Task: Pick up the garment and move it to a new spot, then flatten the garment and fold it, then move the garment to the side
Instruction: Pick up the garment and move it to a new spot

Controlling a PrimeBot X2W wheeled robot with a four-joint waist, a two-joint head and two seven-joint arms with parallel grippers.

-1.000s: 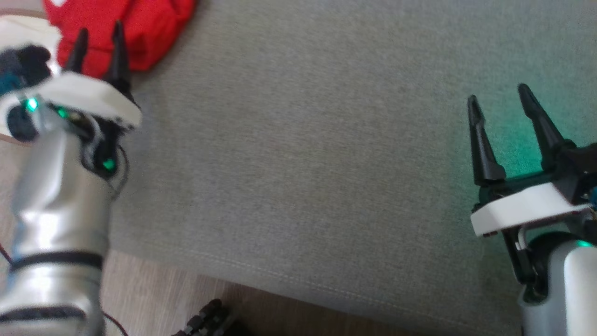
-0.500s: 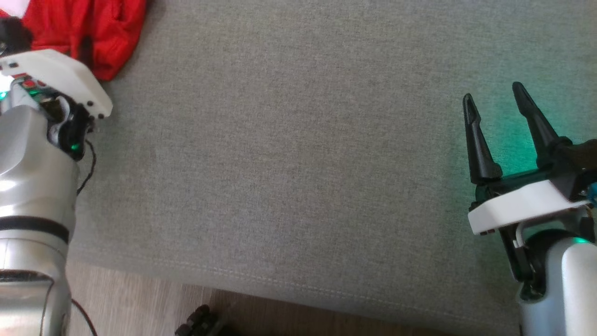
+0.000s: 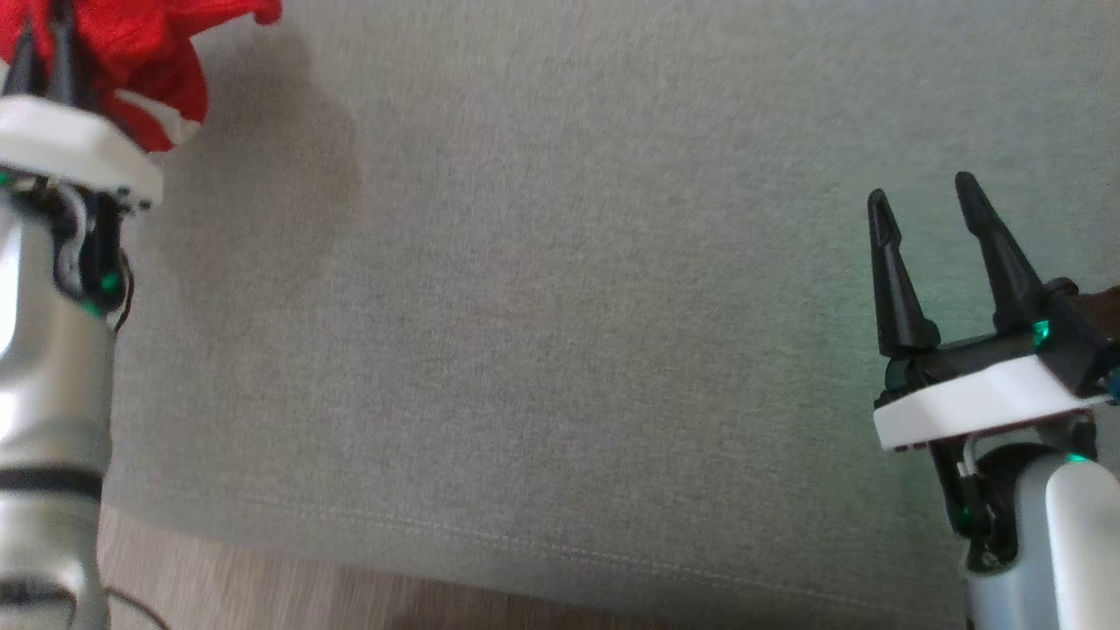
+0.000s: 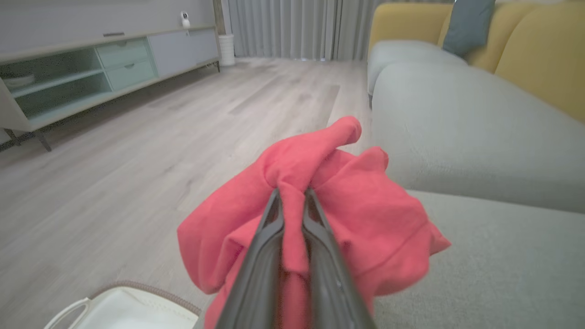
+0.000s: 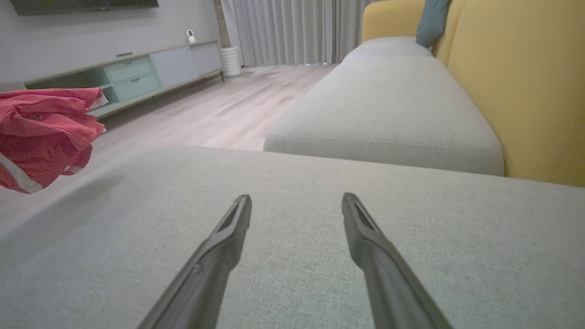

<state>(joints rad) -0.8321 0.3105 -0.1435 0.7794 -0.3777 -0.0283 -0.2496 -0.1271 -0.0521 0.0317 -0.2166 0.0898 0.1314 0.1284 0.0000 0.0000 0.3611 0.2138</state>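
A bunched red garment (image 3: 144,52) with a white stripe hangs at the top left of the head view, lifted off the grey cushion (image 3: 560,332). My left gripper (image 3: 39,44) is shut on the garment (image 4: 338,201), a fold of cloth pinched between its fingers (image 4: 269,228). In the right wrist view the garment (image 5: 41,132) hangs at the far left above the cushion. My right gripper (image 3: 919,206) stands open over the cushion's right side, nothing between its fingers (image 5: 228,233).
The cushion's front seam (image 3: 525,542) runs along the bottom, with wood floor (image 3: 262,595) beyond it. A white basket rim (image 4: 119,306) sits below the garment. A second grey seat (image 5: 384,109), yellow backrests (image 5: 525,82) and a low cabinet (image 4: 91,68) stand around.
My left gripper has closed on the red garment and raised it off the cushion; it now casts a shadow beneath. The head camera has shifted. My right gripper has risen a little.
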